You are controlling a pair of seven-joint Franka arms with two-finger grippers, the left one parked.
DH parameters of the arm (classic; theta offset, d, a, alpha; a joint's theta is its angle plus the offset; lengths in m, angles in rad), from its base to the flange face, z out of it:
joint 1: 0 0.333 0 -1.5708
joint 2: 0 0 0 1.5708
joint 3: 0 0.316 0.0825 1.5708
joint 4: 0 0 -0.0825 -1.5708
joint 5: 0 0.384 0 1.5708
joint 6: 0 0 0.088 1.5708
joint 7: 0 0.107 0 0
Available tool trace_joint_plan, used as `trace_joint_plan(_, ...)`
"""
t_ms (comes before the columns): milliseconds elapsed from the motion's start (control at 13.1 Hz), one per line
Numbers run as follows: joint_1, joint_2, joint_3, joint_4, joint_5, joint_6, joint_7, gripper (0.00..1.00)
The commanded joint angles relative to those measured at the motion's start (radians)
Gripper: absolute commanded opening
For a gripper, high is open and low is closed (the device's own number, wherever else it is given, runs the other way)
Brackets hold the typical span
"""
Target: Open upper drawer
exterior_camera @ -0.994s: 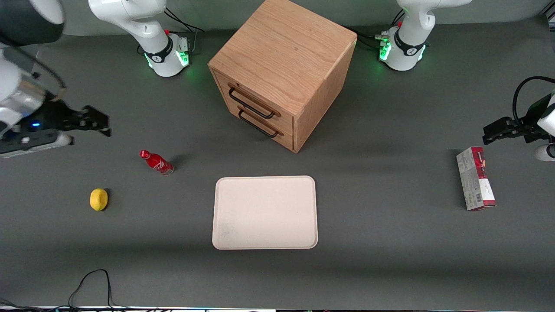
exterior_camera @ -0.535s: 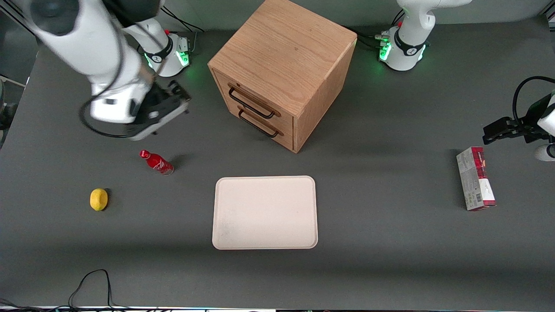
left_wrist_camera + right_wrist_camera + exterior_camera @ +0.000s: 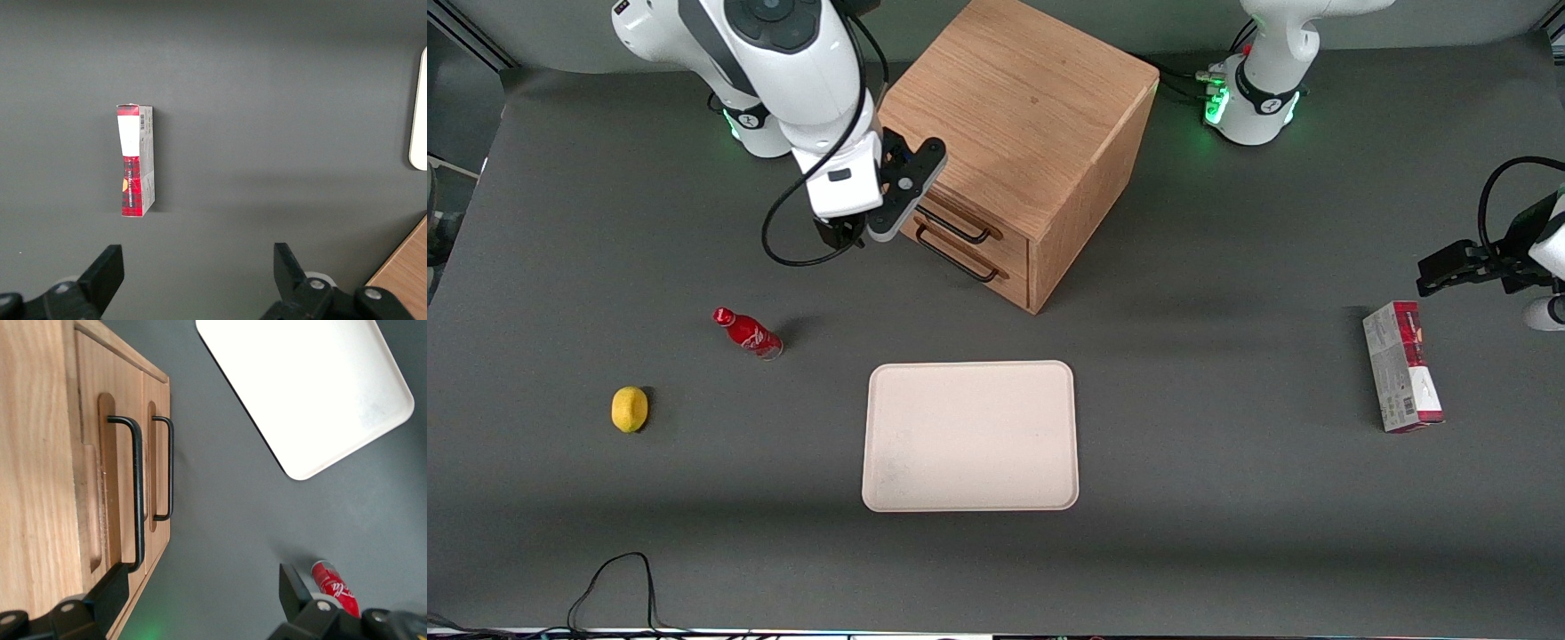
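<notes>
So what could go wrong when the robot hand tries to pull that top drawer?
The hand is open in front of the cabinet, gripping nothing yet. The upper drawer's handle sits right beside the lower drawer's look-alike handle, so it might catch the wrong one. One finger is near the wood and might bump it.

pincer point(image 3: 852, 233) open beside upper drawer point(image 3: 947, 212), unobstructed

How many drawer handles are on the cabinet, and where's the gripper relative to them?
2. The upper drawer's handle sits just under the cabinet top; the lower drawer's handle is directly beneath it. The gripper is open, in front of the upper one, not yet touching.
</notes>
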Motion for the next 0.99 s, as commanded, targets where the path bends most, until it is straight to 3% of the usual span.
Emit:
trace_joint_plan(0, -0.010, 0.026, -0.027, 0.021, 0.092, 0.004, -0.111, 1.00)
trace_joint_plan(229, -0.037, 0.015, -0.044, -0.012, 0.234, 0.001, -0.154, 1.00)
trace_joint_plan(535, -0.027, -0.008, -0.041, -0.058, 0.278, -0.001, -0.136, 1.00)
trace_joint_plan(917, -0.013, -0.015, -0.040, -0.100, 0.280, 0.016, -0.061, 1.00)
